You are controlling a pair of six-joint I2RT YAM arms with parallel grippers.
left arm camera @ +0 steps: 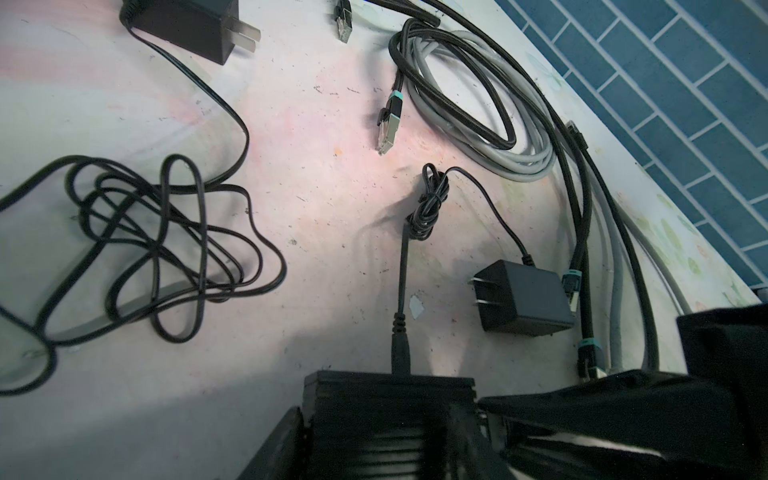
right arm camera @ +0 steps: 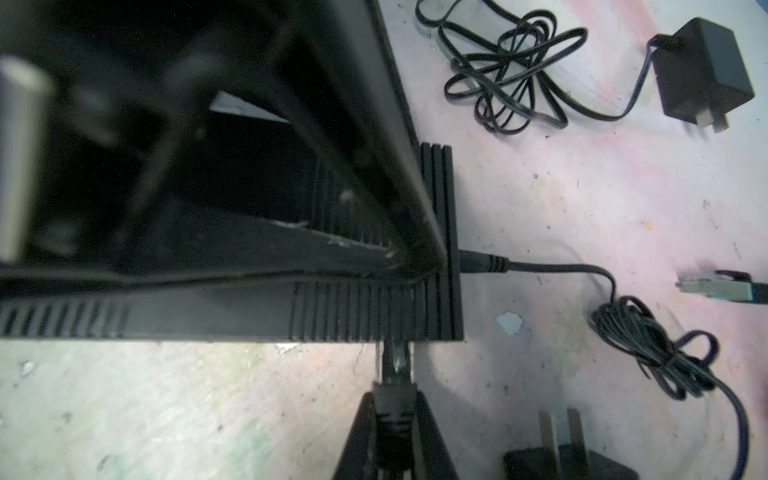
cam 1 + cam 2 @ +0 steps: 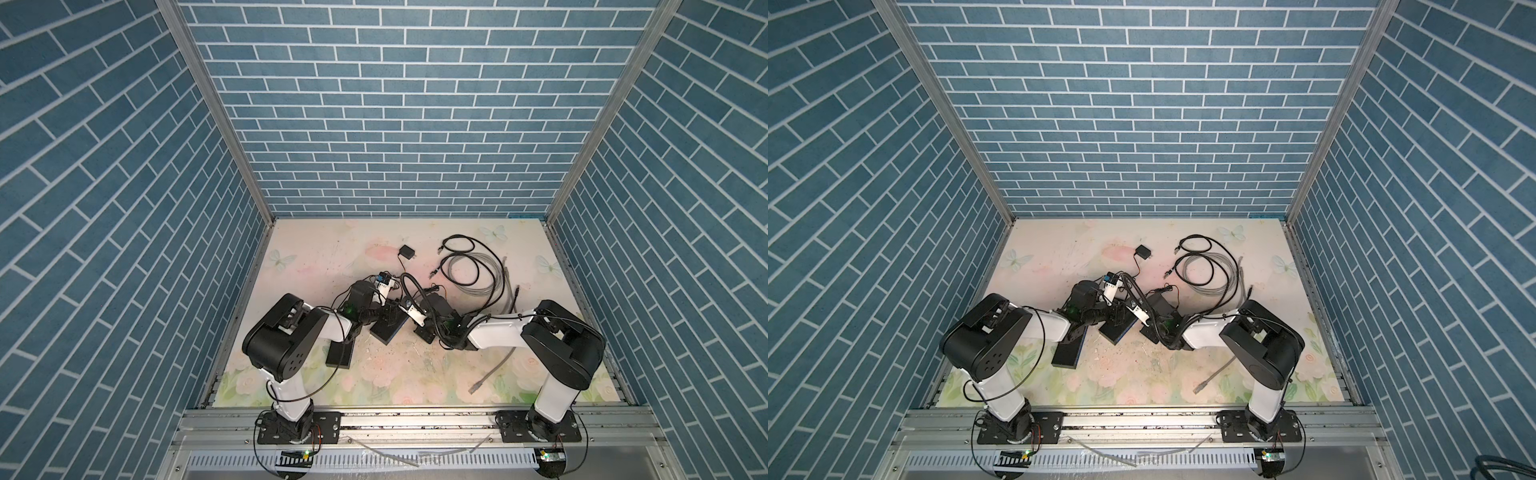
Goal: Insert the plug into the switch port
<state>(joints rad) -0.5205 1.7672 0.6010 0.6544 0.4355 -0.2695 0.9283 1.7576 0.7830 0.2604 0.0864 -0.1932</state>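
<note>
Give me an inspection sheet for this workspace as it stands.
Surface: floral mat, scuffed and speckled.
Job's things: switch; plug with its tip at the switch's side, not visibly seated.
Clutter: near wall adapter, far wall adapter, spare black box.
Grippers: left gripper straddles the switch; right gripper pinches the plug.
Cables: coiled network cables; power lead already in the switch.
Surroundings: blue brick-pattern walls.

No legible text anywhere
Nothing reads on the switch (image 2: pixel 374 316), the black power adapter (image 1: pixel 523 299) or the cables (image 1: pixel 478 137); a white patch (image 2: pixel 245 109) in the right wrist view is too blurred to make out.
</note>
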